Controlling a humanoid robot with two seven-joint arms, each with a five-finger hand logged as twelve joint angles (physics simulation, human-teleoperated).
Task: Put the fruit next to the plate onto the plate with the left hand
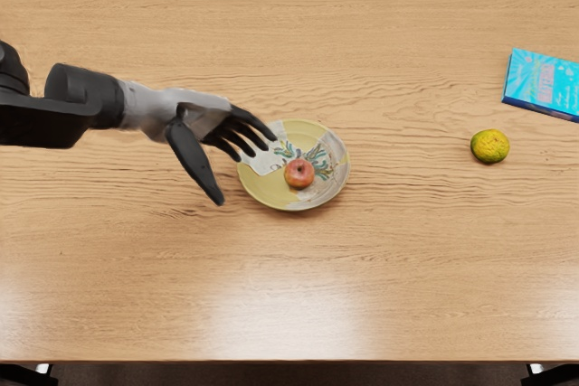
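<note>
Left hand (206,122) sat at left-centre of the frame, its arm coming in from the left edge. Fingers (246,136) were spread and relaxed, holding nothing. Their tips reached over the plate's left rim, and the thumb pointed down toward the table (289,277) just left of the plate. I could not tell whether any fingertip touched the rim. Right arm was out of view.

Plate (271,194) was at centre frame, yellow with a leafy pattern. In it was one red apple (299,173), a little right of the plate's middle and clear of the fingers. Nothing else was in the plate. I read the apple as the task's fruit, already set where it belongs.

Step in hand, as I judged it, was getting the open hand away without disturbing the load. Notes to self:
- Lift first, then draw back toward the left edge of the frame.
- Leave the fingers splayed so none hooks the rim.
- Mind the thumb. It was low and close to the plate's near-left edge, and a drag there could slide or tip the plate and set the apple rolling.
- Go slowly, since the apple is round and the plate looked shallow.

Also on the table were a yellow-green citrus (489,145) at right of frame, well apart from the plate, and a blue book (543,84) at the upper right edge. Neither concerned me.
</note>
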